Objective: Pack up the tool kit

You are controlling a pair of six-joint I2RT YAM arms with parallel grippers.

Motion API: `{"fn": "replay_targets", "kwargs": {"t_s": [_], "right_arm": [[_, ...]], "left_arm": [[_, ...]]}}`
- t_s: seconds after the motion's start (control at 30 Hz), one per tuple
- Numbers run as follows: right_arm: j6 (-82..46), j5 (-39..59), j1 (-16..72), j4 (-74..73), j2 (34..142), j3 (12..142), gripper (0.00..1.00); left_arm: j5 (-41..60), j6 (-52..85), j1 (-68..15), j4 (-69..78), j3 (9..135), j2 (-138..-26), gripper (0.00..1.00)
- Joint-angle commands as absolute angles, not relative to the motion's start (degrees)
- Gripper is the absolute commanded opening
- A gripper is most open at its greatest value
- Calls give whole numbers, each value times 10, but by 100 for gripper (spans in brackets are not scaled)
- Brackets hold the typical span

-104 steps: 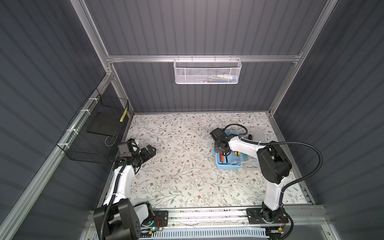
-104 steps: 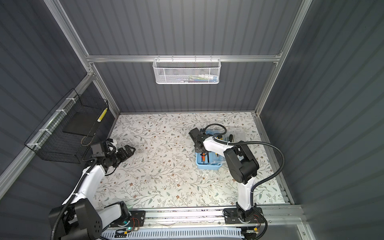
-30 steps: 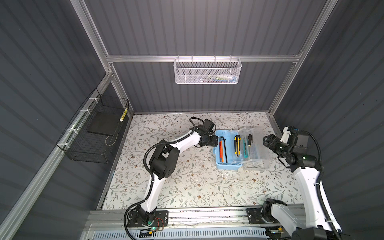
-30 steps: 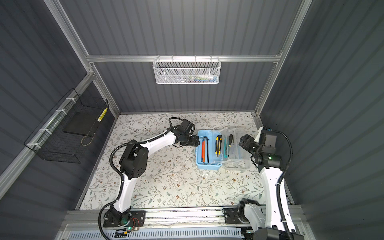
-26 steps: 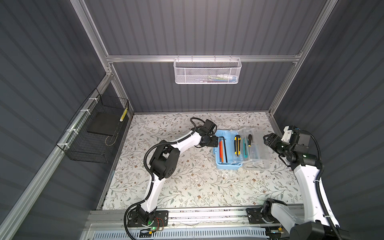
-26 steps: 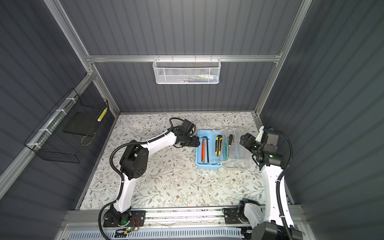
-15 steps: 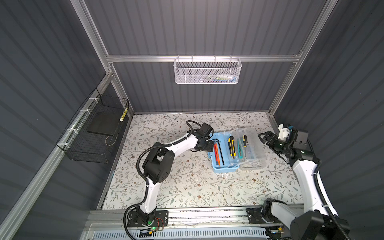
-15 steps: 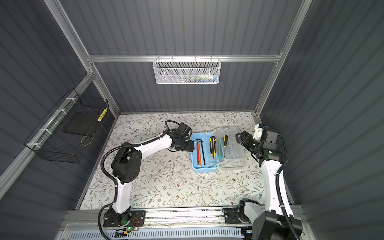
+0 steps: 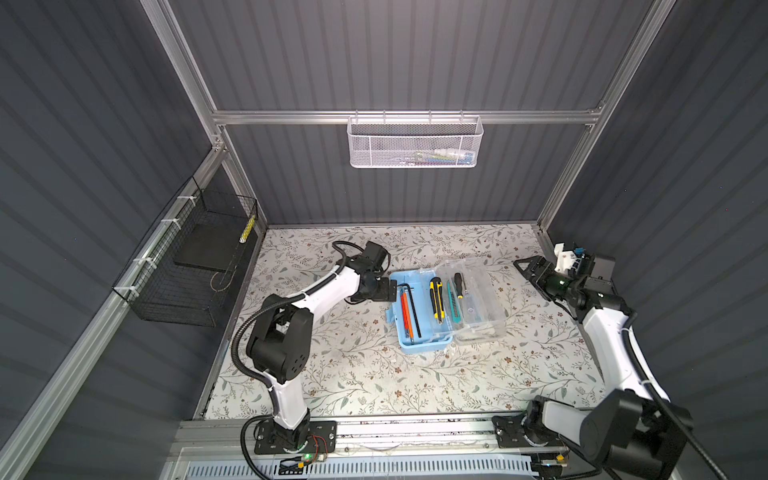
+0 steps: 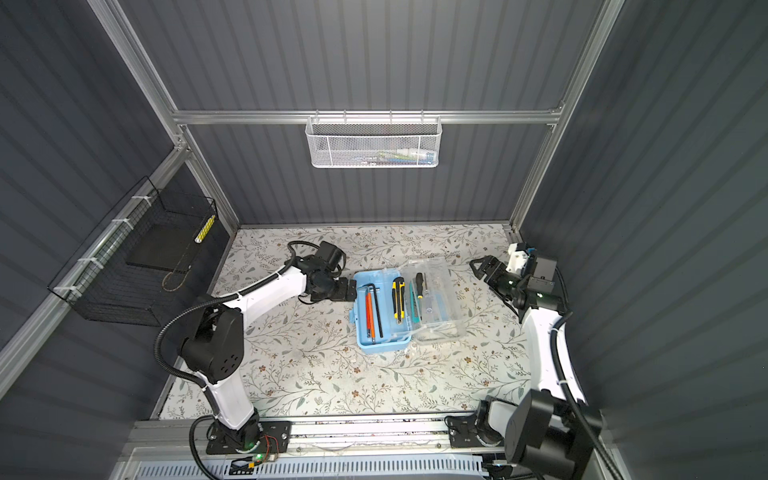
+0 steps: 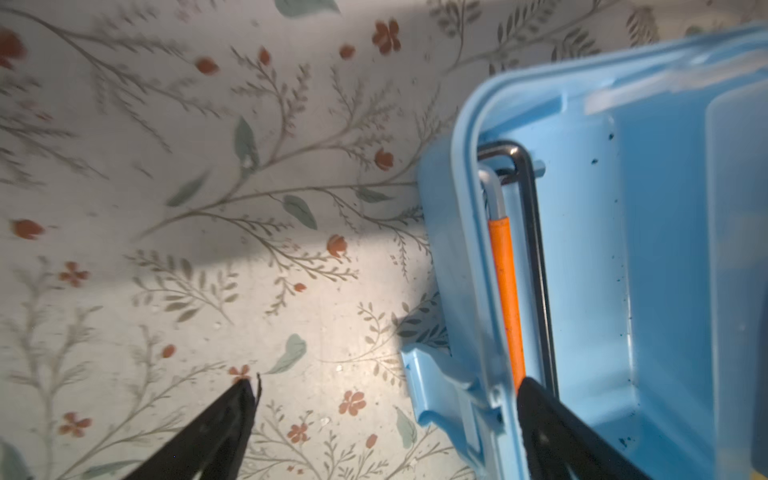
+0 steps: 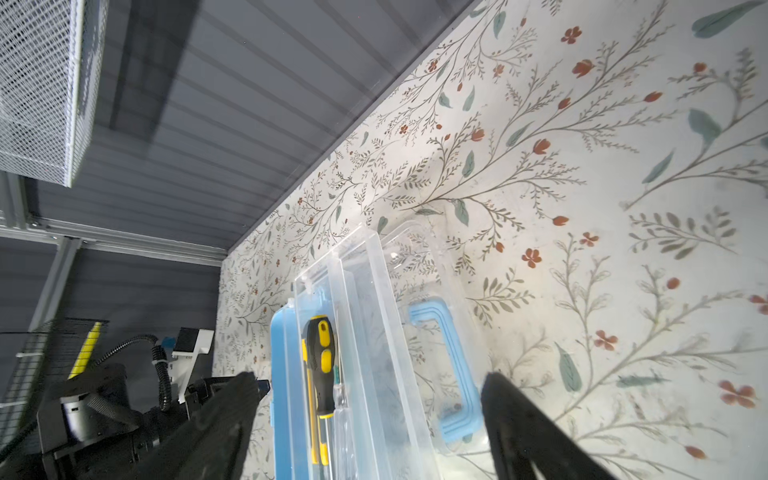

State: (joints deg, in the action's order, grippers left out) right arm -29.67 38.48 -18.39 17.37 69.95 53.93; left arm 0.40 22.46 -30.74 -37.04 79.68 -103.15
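On your far left, a black wire basket (image 9: 166, 286) hangs on the side wall; next, your left gripper (image 9: 390, 289) sits low at the light-blue box (image 9: 424, 345), jaws spread wide astride its left rim, one finger (image 11: 552, 424) over an orange-sleeved key (image 9: 404, 309), gripping nothing; the box lies open mid-table (image 9: 353, 374), also holding a black hex key (image 9: 414, 311) and a yellow-and-black knife (image 9: 436, 299); its clear lid (image 9: 482, 316) lies folded out rightward, a screwdriver (image 9: 458, 284) lying on the clear plastic; furthest right, your right gripper (image 9: 525, 270) hovers apart from the lid, jaws wide, empty.
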Motion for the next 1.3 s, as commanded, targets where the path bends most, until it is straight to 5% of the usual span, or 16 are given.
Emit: {"fn": "replay_targets", "kwargs": {"t_s": [0.0, 0.2, 0.33, 0.57, 0.67, 0.83, 0.93, 1.03, 1.07, 1.27], "right_arm": [[-341, 465, -194, 97, 730, 529, 87], [-408, 524, -208, -16, 788, 483, 87], [-463, 556, -219, -97, 834, 451, 88], [-561, 588, -219, -250, 893, 396, 87], [-607, 581, -220, -320, 914, 358, 87], [-504, 480, -215, -80, 886, 396, 85], [-369, 366, -211, 45, 863, 430, 74], [-363, 358, -203, 117, 861, 455, 73], [-292, 279, -196, 141, 863, 466, 51], [-251, 264, -154, 176, 904, 499, 23]], "left_arm": [[15, 203, -315, -355, 828, -997, 99], [-73, 234, -300, -362, 771, -961, 99], [-79, 241, -286, -365, 725, -954, 89], [5, 263, -286, -267, 647, -960, 19], [34, 277, -287, -229, 632, -972, 0], [35, 271, -299, -222, 641, -989, 0], [35, 271, -302, -216, 642, -991, 0], [38, 272, -306, -212, 646, -1000, 0], [38, 272, -308, -211, 647, -1003, 0], [40, 267, -322, -201, 653, -1012, 0]]}}
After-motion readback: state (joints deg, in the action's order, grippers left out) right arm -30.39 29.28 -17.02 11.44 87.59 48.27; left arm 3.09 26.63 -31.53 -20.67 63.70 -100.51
